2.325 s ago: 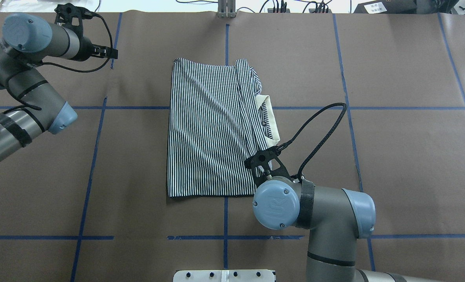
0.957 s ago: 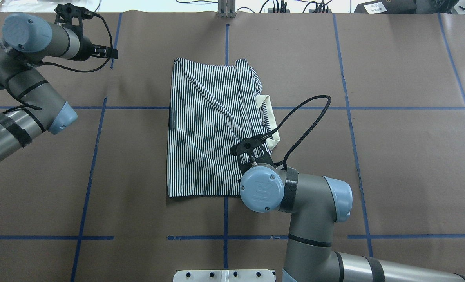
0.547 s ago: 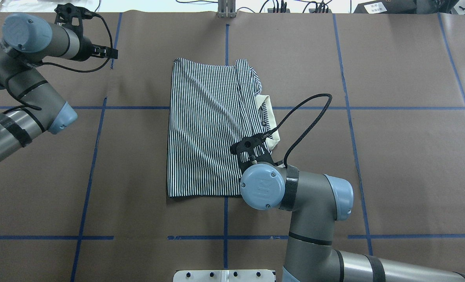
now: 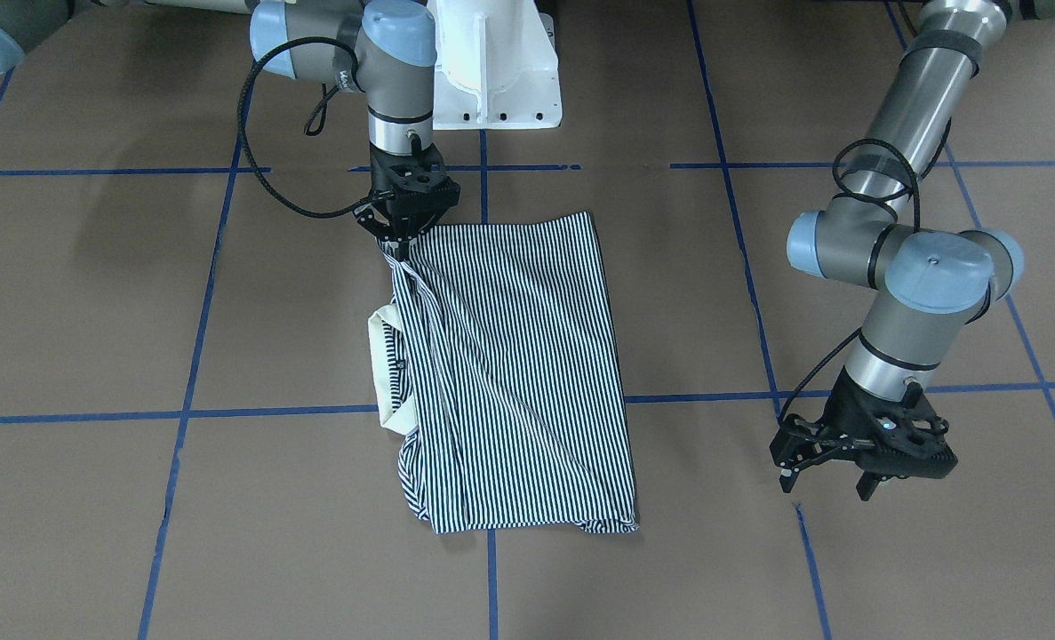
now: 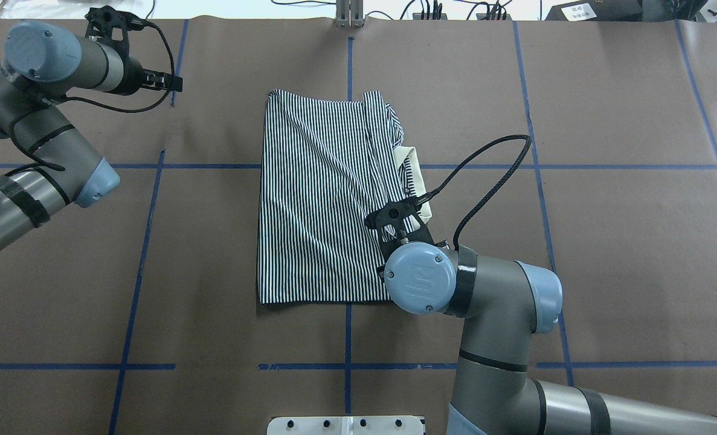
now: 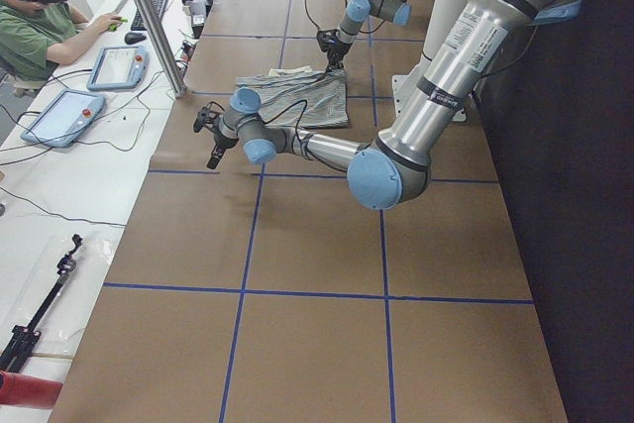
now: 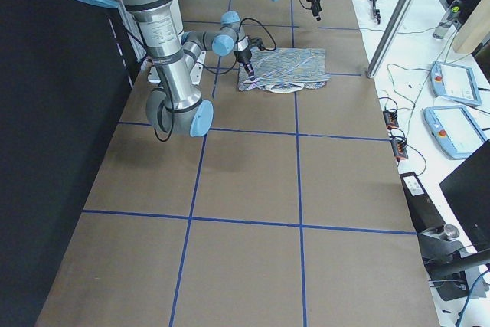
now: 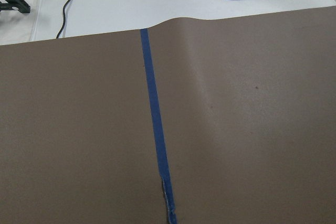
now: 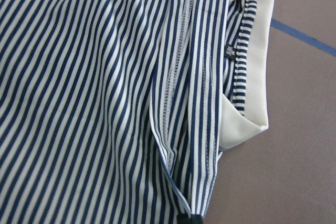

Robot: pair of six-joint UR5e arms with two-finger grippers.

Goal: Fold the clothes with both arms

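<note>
The striped polo shirt (image 5: 322, 199) lies folded lengthwise on the brown table (image 5: 606, 241), its cream collar (image 5: 417, 181) sticking out on the right edge. My right gripper (image 4: 400, 244) points straight down with its fingers pinched together on the shirt's (image 4: 509, 356) near right corner; the overhead view hides the fingertips under the wrist. The right wrist view shows the striped folds (image 9: 79, 103) and collar (image 9: 247, 124) close up. My left gripper (image 4: 825, 484) hangs open and empty over bare table far to the shirt's left, also visible as the left gripper (image 5: 174, 84) from overhead.
Blue tape lines (image 5: 153, 229) grid the brown paper. The white pedestal base (image 4: 491, 80) stands at the robot's edge. A person (image 6: 40, 27) sits at a side desk with tablets and cables beyond the far table edge. A metal post (image 5: 349, 15) stands at the far edge.
The right arm swung left over the shirt's near right corner, then shifted back right and a little farther from the base. The shirt and left arm look unmoved.
</note>
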